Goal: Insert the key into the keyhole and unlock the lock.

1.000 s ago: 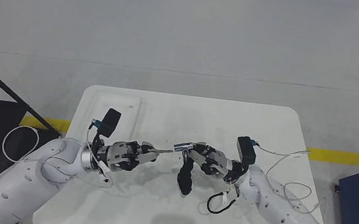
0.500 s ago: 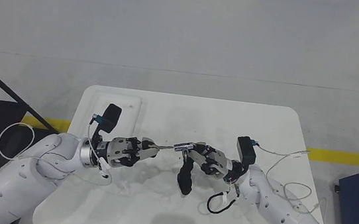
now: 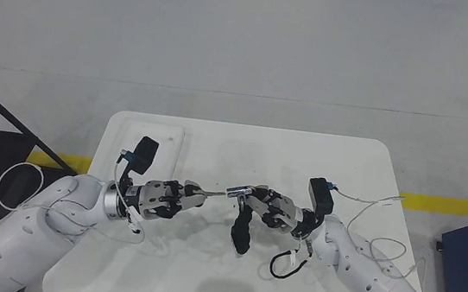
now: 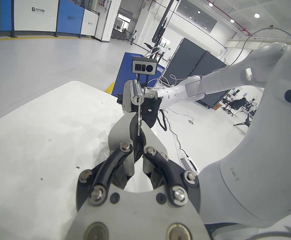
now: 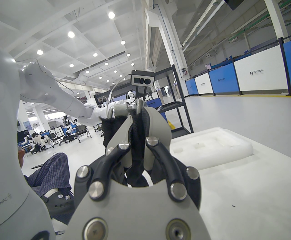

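Above the near half of the tabletop (image 3: 328, 161) the two hands face each other. The left hand (image 3: 187, 195) is clamped on the key (image 4: 138, 118), its blade pointing at the lock (image 4: 136, 95). The key tip sits at the lock's round face, right by the keyhole; whether it has entered I cannot tell. The right hand (image 3: 255, 202) is closed around the lock, holding it level with the key. A black strap (image 3: 242, 229) hangs from the lock toward the tabletop. At the far left corner lies a white foam tray (image 3: 152, 137), well apart from the right hand.
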